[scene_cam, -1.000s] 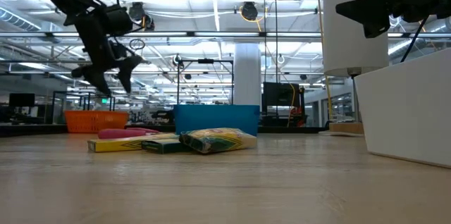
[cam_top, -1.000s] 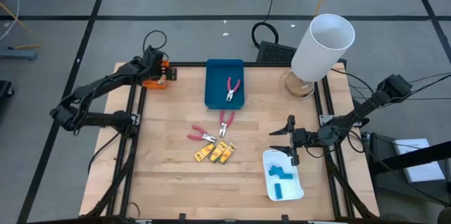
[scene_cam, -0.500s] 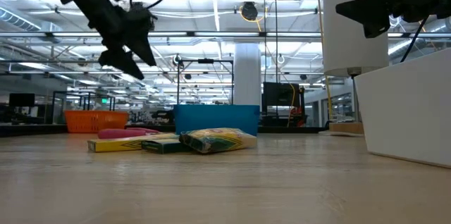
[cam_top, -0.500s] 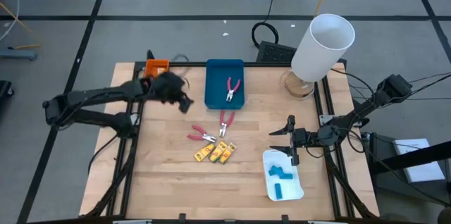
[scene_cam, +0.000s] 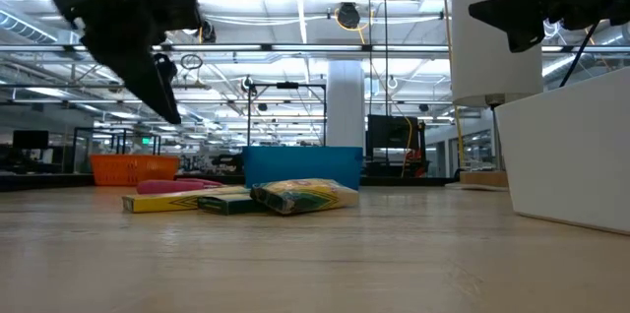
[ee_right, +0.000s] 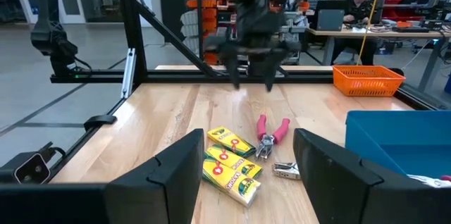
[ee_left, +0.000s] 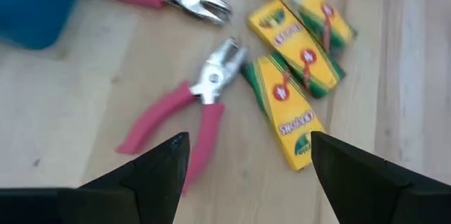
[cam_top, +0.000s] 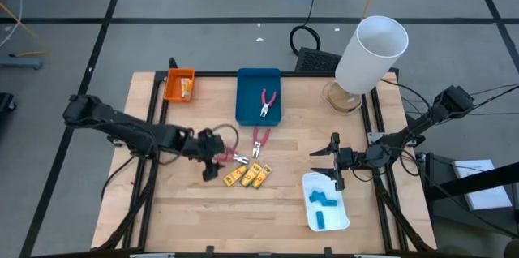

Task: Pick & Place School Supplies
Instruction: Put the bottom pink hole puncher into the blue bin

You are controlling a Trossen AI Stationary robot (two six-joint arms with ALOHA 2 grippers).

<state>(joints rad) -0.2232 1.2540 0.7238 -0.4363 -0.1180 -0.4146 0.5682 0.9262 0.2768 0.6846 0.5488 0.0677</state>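
Where overhead blurs them, crayon boxes beside pliers.

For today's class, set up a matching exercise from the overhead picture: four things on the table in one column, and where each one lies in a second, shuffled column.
Things:
1. Light-blue oblong blocks
2. Yellow crayon boxes
3. Red-handled pliers with no other pliers beside them
4. Small yellow item

Places:
A. In the orange tray
B. In the white tray
C. On the bare wooden tabletop
D. In the blue tray

Pairs: 1-B, 2-C, 3-D, 4-A
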